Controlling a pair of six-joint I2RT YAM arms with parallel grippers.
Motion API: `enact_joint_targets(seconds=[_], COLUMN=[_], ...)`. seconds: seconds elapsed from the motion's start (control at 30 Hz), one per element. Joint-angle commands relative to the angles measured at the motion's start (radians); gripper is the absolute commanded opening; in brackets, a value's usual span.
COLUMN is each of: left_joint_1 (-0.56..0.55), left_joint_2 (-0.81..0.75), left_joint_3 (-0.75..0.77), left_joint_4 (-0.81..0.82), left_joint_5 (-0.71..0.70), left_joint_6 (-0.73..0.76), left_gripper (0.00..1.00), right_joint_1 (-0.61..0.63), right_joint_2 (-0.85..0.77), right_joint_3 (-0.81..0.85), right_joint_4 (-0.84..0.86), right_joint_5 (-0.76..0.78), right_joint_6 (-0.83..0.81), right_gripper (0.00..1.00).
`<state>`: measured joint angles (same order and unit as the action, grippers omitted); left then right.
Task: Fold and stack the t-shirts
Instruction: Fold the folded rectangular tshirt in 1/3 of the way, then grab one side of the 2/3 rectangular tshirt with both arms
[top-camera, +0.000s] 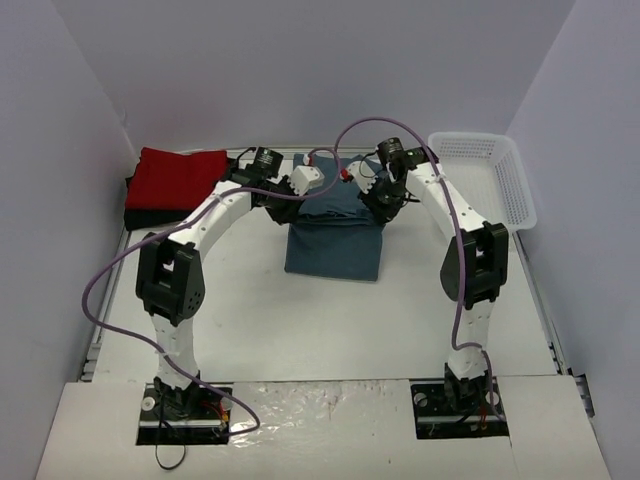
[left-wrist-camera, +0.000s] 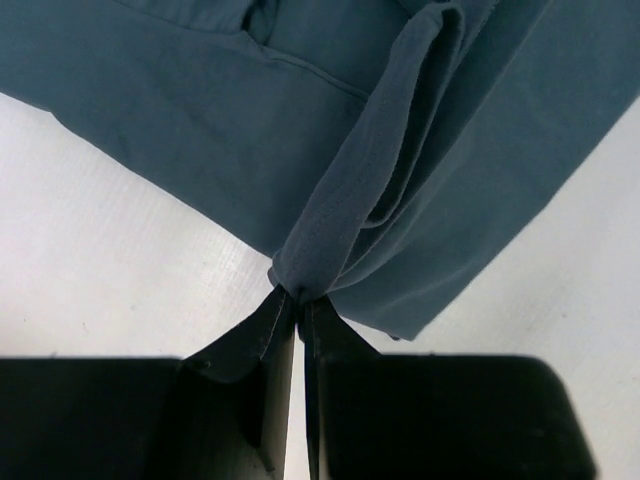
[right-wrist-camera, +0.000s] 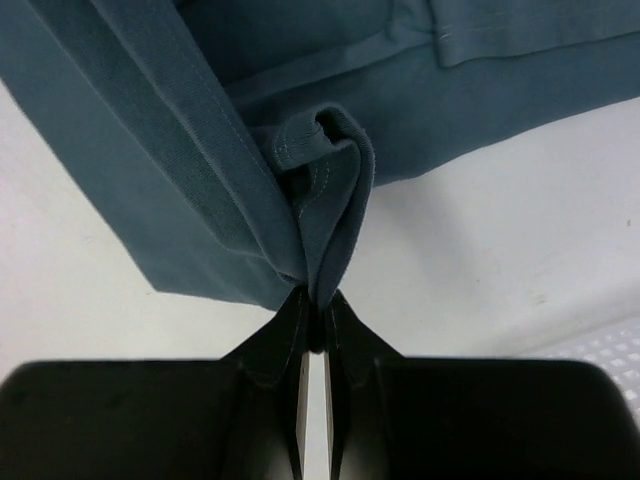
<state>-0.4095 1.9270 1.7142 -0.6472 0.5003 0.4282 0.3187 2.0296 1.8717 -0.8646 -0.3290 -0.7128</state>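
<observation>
The slate-blue t-shirt (top-camera: 334, 243) lies partly folded in the middle of the table. My left gripper (top-camera: 287, 204) is shut on a bunched fold partway along its left side, seen close in the left wrist view (left-wrist-camera: 298, 292), where the blue cloth (left-wrist-camera: 420, 150) hangs from the tips. My right gripper (top-camera: 381, 207) is shut on a fold partway along the right side, seen close in the right wrist view (right-wrist-camera: 317, 298) with the blue cloth (right-wrist-camera: 180, 170) above it. The red t-shirt (top-camera: 178, 176) lies folded on the black t-shirt (top-camera: 141, 218) at the far left.
A white lattice basket (top-camera: 488, 176) stands at the far right; its edge shows in the right wrist view (right-wrist-camera: 610, 345). Purple cables loop over both arms. White walls close in the table on three sides.
</observation>
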Motion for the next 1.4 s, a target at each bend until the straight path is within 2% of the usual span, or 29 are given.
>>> enact_joint_targets(seconds=[0.0,0.27,0.3,0.33,0.37,0.4,0.5,0.57,0.73,0.83,0.97,1.07,1.2,1.37], left_joint_1=[0.018,0.037,0.037,0.037,0.037,0.037,0.035,0.035,0.029,0.031,0.029,0.025,0.017,0.011], left_joint_2=[0.032,0.202,0.220,0.231,0.237,0.250,0.263,0.256,0.147,0.057,-0.100,-0.227,-0.296,-0.321], left_joint_3=[0.106,0.269,0.286,0.291,0.297,0.303,0.335,0.354,0.328,0.263,0.027,-0.234,-0.422,-0.554], left_joint_4=[-0.022,-0.078,-0.081,-0.081,-0.081,-0.085,-0.107,-0.117,-0.111,-0.105,-0.029,0.030,0.127,0.247], left_joint_5=[0.003,0.017,0.018,0.020,0.020,0.021,0.034,0.038,0.032,0.040,0.037,0.046,0.035,0.020], left_joint_6=[0.027,0.063,0.064,0.064,0.069,0.070,0.083,0.080,0.075,0.075,0.122,0.155,0.164,0.135], left_gripper=[0.02,0.03,0.04,0.10,0.13,0.15,0.27,0.30,0.32,0.32,0.32,0.32,0.31,0.31], right_joint_1=[-0.015,-0.029,-0.030,-0.030,-0.030,-0.030,-0.029,-0.024,-0.010,0.003,0.029,0.054,0.111,0.157], right_joint_2=[0.061,0.210,0.233,0.244,0.253,0.270,0.285,0.279,0.189,0.110,0.006,-0.095,-0.170,-0.209], right_joint_3=[0.086,0.193,0.204,0.220,0.230,0.240,0.283,0.305,0.271,0.189,0.031,-0.151,-0.293,-0.374], right_joint_4=[-0.031,-0.030,-0.028,-0.028,-0.024,-0.021,0.009,0.027,0.055,0.062,0.062,0.062,0.076,0.102], right_joint_5=[0.034,0.064,0.068,0.074,0.077,0.093,0.122,0.137,0.162,0.163,0.154,0.105,0.062,0.012], right_joint_6=[-0.013,-0.007,-0.004,0.001,0.006,0.018,0.068,0.088,0.127,0.131,0.144,0.157,0.174,0.179], right_gripper=[0.00,0.00,0.00,0.02,0.11,0.30,0.51,0.51,0.53,0.52,0.51,0.49,0.48,0.47])
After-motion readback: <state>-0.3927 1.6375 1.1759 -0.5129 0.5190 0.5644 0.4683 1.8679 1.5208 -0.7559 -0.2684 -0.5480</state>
